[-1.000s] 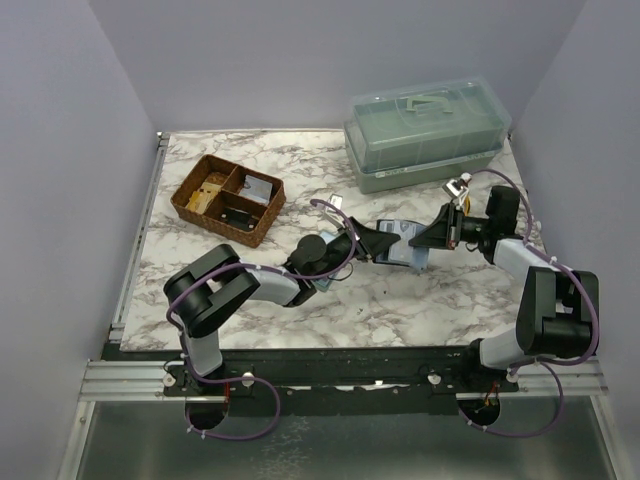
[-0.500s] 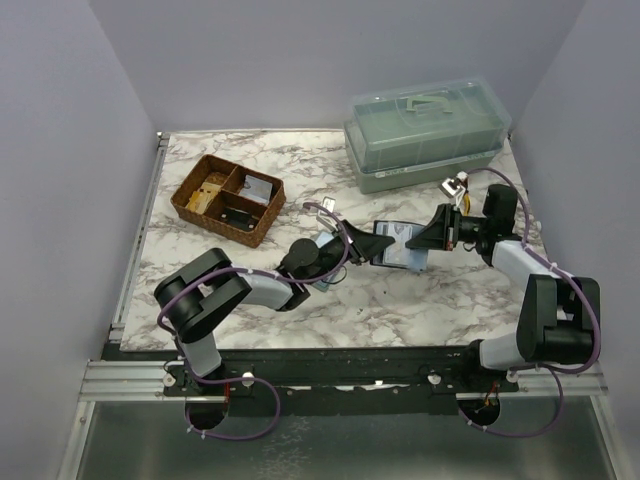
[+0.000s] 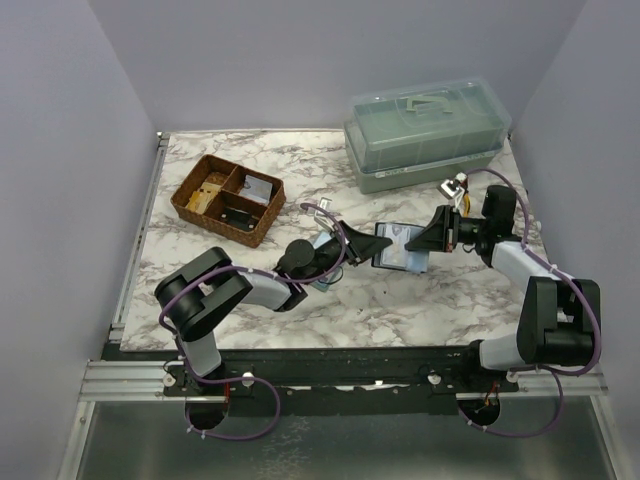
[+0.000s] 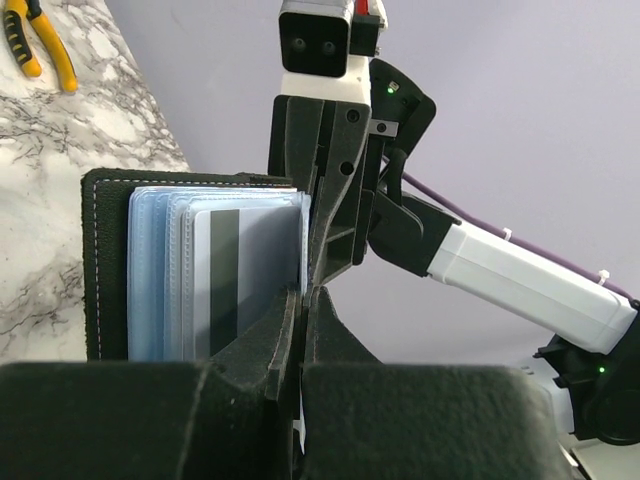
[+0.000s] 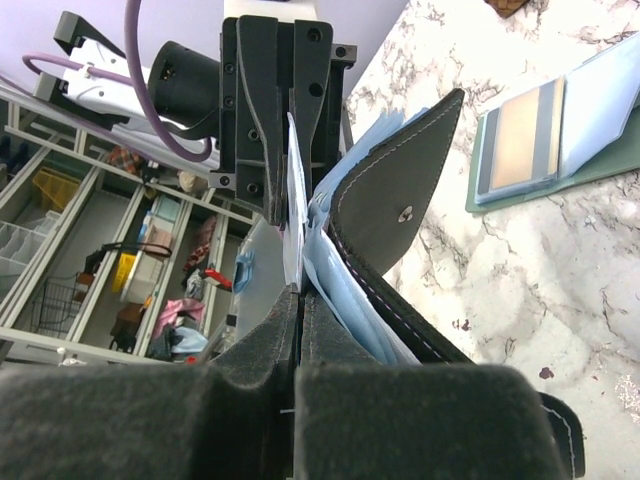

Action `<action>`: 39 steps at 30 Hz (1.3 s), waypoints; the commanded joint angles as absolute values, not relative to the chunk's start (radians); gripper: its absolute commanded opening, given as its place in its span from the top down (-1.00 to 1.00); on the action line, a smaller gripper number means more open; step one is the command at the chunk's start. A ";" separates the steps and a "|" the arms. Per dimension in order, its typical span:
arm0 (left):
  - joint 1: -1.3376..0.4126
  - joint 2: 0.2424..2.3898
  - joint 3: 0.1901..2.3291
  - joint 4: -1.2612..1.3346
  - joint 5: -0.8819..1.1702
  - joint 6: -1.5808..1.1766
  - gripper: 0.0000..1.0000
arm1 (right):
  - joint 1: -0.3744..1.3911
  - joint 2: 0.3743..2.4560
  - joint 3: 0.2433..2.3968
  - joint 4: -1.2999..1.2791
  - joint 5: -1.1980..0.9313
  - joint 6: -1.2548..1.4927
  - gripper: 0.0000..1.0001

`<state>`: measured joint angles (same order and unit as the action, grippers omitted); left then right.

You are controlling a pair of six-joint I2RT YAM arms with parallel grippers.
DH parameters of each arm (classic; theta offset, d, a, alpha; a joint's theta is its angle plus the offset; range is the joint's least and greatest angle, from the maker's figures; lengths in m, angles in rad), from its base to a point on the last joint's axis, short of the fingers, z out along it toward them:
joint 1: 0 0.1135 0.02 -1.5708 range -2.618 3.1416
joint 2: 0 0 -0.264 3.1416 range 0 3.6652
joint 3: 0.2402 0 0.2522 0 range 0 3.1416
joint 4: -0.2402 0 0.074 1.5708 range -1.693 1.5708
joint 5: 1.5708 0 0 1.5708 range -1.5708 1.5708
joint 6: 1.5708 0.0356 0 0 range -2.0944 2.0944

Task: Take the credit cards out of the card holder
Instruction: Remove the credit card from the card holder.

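At left wrist only: striped credit card [image 4: 250, 270]

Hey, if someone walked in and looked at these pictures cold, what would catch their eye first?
The two arms meet mid-table: the left gripper and right gripper are both pinched shut on the pale inner edge of the open black card holder. A striped credit card shows in its clear sleeves. A green lidded box sits back right and a wicker tray back left.

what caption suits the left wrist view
Left end effector and right end effector both shut on the edge of the open card holder.
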<state>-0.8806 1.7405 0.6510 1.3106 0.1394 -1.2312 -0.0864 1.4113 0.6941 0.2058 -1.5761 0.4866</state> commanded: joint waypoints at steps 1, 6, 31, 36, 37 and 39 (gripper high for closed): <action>-0.870 1.714 0.632 1.420 0.017 -1.222 1.00 | -0.106 1.400 0.672 0.195 -1.582 0.457 1.00; -0.873 1.743 0.660 1.411 0.050 -1.223 1.00 | -0.106 1.402 0.672 0.199 -1.586 0.463 1.00; -0.980 1.828 0.789 1.271 0.131 -1.132 1.00 | -0.107 1.420 0.659 0.299 -1.588 0.555 0.91; -0.966 1.809 0.760 1.298 0.141 -1.149 0.88 | -0.107 1.406 0.682 0.219 -1.603 0.463 1.00; -0.958 1.804 0.753 1.308 0.150 -1.161 0.83 | -0.106 1.405 0.683 0.206 -1.604 0.452 1.00; -0.942 1.793 0.745 1.315 0.172 -1.182 0.77 | -0.106 1.406 0.684 0.204 -1.606 0.449 1.00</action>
